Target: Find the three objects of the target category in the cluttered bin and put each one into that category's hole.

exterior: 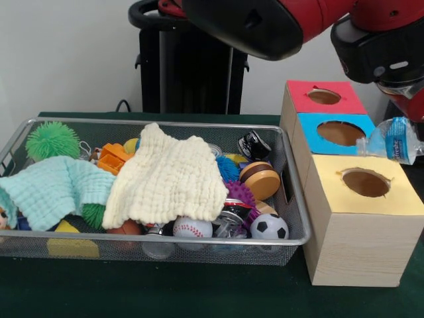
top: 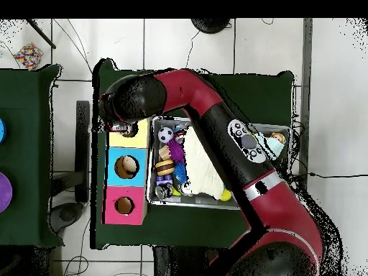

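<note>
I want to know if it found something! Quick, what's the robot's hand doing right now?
Hand: it looks closed on a plastic water bottle, held up in the air by the yellow box.

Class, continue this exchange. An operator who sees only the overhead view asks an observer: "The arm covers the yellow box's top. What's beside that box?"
Observer: A water bottle hangs in the air by the blue box and the yellow box.
Operator: Is the yellow box's hole blocked?
Observer: No. The hole is uncovered, with nothing sticking out.
Operator: What lies at the bin's hidden end?
Observer: A green spiky ball sits in a back corner of the bin, beside a mint cloth.
</note>
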You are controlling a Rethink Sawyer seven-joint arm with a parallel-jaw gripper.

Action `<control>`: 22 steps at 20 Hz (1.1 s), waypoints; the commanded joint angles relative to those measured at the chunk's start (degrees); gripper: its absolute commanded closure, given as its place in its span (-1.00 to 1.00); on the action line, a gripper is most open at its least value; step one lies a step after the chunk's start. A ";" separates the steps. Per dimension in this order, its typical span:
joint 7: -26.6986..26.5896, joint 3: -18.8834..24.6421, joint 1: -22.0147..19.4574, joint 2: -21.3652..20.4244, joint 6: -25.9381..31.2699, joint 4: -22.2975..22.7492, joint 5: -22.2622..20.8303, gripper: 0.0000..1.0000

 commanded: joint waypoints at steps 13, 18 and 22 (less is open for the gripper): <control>-12.86 -9.56 4.23 0.43 13.68 -9.48 -5.47 1.00; -15.52 -11.67 6.02 0.19 18.29 -11.87 -8.52 1.00; -16.46 -13.51 7.88 -0.24 21.38 -13.21 -12.11 1.00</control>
